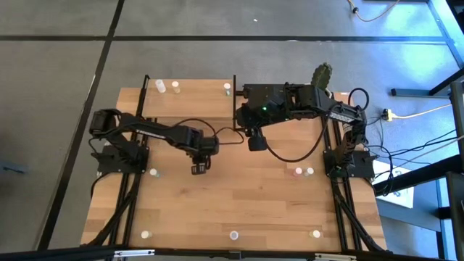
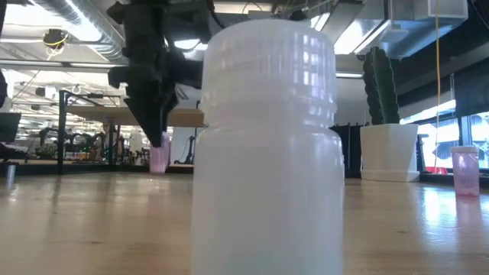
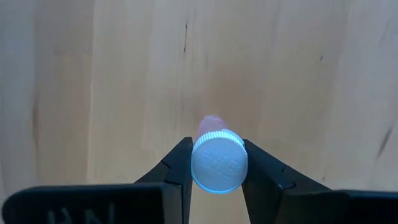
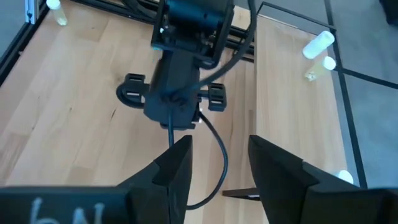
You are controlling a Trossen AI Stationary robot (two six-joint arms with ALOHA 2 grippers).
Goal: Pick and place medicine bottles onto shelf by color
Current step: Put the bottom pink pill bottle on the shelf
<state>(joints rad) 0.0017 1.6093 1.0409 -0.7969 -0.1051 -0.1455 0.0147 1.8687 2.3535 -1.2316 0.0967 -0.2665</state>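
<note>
A: The left pincer (image 3: 217, 177) is clenched on a pink vial (image 3: 216, 158) above the middle of the desk (image 1: 239, 203). The right pincer (image 4: 217, 162) hangs released and empty near the shelf (image 1: 192, 98).

B: So how far along?

A: Early, I'd judge. The shelf carries three vials (image 1: 161, 87) along its far edge; about six more (image 1: 304, 172) sit scattered on the desk.

B: And this one?

A: Lifted, not yet shelved.

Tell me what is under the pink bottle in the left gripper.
Under the pink bottle, shut in the left gripper, only bare wooden tabletop shows. The low view shows it lifted clear of the wood. The spot directly beneath it is hidden by its white cap.
</note>
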